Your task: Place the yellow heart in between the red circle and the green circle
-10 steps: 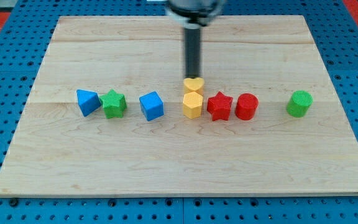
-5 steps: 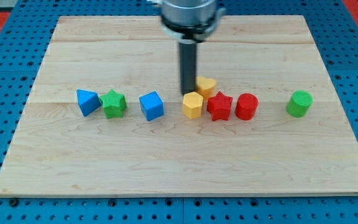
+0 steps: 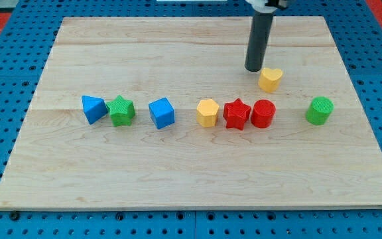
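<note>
The yellow heart (image 3: 270,79) lies above the row of blocks, up and a little right of the red circle (image 3: 263,113). The green circle (image 3: 319,110) stands at the row's right end, with a gap between it and the red circle. My tip (image 3: 253,69) is just to the upper left of the yellow heart, close to it or touching it.
In the row, from the view's left: a blue triangle (image 3: 93,108), a green star (image 3: 121,111), a blue cube (image 3: 162,113), a yellow hexagon (image 3: 207,112), a red star (image 3: 236,113) touching the red circle. The wooden board (image 3: 191,192) rests on a blue pegboard.
The yellow heart has slid right and slightly up, from beside the yellow hexagon to above the red circle. My tip moved right with it, staying at its left.
</note>
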Available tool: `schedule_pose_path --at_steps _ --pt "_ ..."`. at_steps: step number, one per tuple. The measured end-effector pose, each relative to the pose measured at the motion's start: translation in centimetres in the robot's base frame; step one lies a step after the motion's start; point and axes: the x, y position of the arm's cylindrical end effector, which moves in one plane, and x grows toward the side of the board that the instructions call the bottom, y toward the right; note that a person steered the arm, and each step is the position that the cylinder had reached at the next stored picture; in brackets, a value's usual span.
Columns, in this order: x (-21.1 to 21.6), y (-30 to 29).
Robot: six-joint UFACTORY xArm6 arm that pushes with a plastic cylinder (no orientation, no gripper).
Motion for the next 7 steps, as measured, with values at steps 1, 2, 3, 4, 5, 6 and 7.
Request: schedule_pose_path --at_steps 1,2,3,4,5,6,7 --pt "3.4 2.6" --pt "4.9 4.0" --pt "7.4 4.1" --pt "8.0 4.2" --pt "8.0 4.5" --pt "7.7 4.7" --pt "6.1 4.6"
